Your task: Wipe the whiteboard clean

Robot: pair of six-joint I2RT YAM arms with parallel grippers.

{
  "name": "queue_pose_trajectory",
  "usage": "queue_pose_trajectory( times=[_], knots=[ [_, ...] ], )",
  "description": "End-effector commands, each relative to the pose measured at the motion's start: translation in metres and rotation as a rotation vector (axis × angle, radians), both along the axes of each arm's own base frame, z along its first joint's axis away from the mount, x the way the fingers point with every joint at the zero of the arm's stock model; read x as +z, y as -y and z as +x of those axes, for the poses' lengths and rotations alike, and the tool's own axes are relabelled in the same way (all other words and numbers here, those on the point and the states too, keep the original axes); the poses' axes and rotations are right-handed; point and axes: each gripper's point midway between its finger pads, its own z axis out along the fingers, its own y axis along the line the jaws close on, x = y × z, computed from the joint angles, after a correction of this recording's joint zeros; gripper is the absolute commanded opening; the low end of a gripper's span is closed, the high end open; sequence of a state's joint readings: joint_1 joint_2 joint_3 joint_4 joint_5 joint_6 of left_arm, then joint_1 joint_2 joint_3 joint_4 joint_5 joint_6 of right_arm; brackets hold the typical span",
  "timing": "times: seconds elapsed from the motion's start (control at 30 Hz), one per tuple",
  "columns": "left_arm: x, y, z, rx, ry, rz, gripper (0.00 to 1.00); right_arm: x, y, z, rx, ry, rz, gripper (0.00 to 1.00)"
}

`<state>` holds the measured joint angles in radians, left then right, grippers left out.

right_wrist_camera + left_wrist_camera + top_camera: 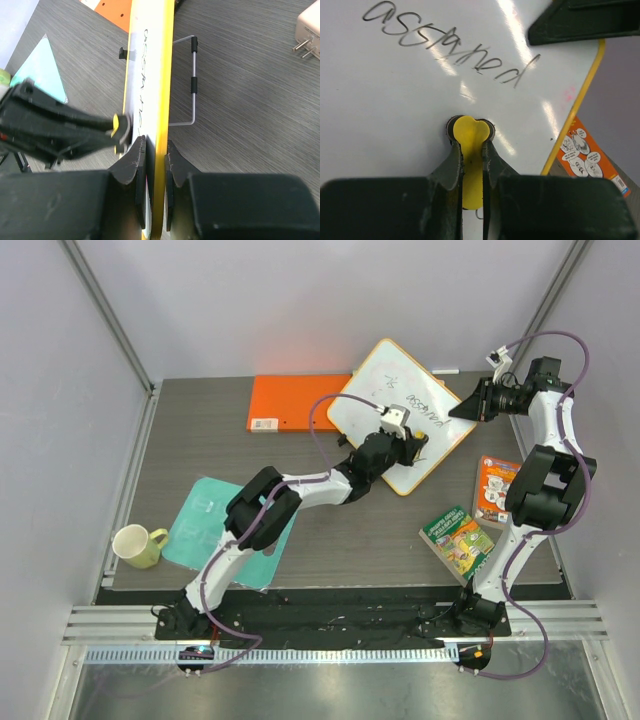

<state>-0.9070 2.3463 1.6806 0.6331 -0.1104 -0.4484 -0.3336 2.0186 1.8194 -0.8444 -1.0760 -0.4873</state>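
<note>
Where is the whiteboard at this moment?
In the top view the whiteboard stands far centre-right on the table, just right of the orange folder, its right edge clamped by the right gripper.

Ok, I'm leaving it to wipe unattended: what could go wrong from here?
The whiteboard is gripped at its rim by the right pincer and backed by a thin wire stand; wiping pressure might twist it loose. The left pincer pinches the yellow eraser by a narrow handle, so it may pivot or slip. The writing is apart from the eraser; a short stroke could miss it.
</note>
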Motion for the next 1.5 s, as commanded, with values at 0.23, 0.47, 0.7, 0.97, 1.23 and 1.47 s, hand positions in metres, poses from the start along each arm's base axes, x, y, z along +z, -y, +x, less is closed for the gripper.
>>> queue_pose_trajectory(
  times=[0.23, 0.47, 0.7, 0.97, 1.23, 1.47],
  knots=[
    [-0.084, 0.006, -0.048, -0.112, -0.08, 0.236, 0.0, -0.018, -0.009, 0.003, 0.069, 0.05, -0.142, 0.01],
    [-0.106, 0.004, -0.063, -0.154, -0.128, 0.253, 0.0, -0.017, -0.009, 0.003, 0.065, 0.048, -0.146, 0.01],
    [-0.137, -0.004, -0.082, -0.169, -0.179, 0.294, 0.0, -0.014, -0.008, 0.003, 0.064, 0.053, -0.142, 0.01],
    [-0.165, -0.01, -0.102, -0.185, -0.228, 0.329, 0.0, -0.016, -0.009, 0.003, 0.065, 0.05, -0.143, 0.01],
    [-0.149, -0.047, -0.069, -0.014, -0.26, 0.233, 0.0, -0.014, -0.008, 0.002, 0.065, 0.058, -0.159, 0.01],
    [-0.104, -0.07, -0.032, 0.121, -0.179, 0.173, 0.0, -0.015, -0.008, 0.002, 0.069, 0.058, -0.153, 0.01]
  ],
)
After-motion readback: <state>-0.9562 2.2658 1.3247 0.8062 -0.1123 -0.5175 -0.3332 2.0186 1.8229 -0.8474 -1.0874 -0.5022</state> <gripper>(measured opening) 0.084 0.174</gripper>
